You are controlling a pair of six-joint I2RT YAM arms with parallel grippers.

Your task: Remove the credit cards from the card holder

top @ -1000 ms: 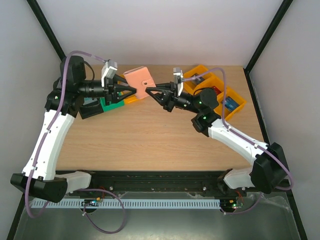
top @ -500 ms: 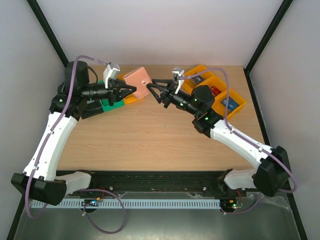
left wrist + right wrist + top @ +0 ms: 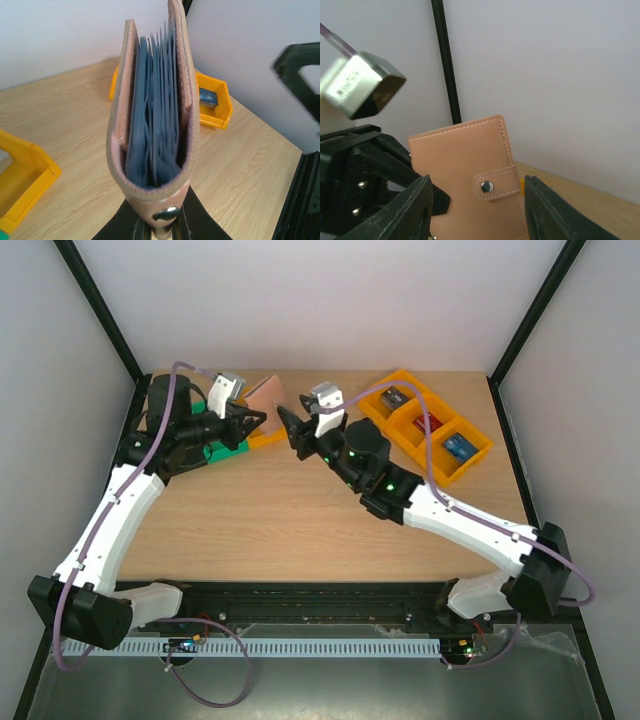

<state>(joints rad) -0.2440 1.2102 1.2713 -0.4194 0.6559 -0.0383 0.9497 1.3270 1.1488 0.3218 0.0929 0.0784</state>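
Observation:
The card holder (image 3: 264, 393) is tan-brown and held up above the table's back left. My left gripper (image 3: 256, 420) is shut on its lower edge. In the left wrist view the holder (image 3: 152, 130) stands edge-on above the gripper (image 3: 160, 226), its mouth slightly open on blue-grey sleeves. No separate credit cards can be made out. My right gripper (image 3: 289, 429) is open and empty, pointing left at the holder. In the right wrist view the holder (image 3: 462, 170) shows its outer face with the snap strap (image 3: 492, 185) fastened, framed by my open fingers (image 3: 415, 210). Whether they touch it cannot be told.
A row of orange bins (image 3: 432, 426) with small items stands at the back right. A green bin (image 3: 226, 448) and a small orange bin (image 3: 263, 438) sit under the left gripper. The left wrist view shows orange bins (image 3: 214, 104) on the wooden table (image 3: 300, 510).
Both grippers have moved down. The holder has tilted more upright in the top view. The right gripper has opened and let go of it.

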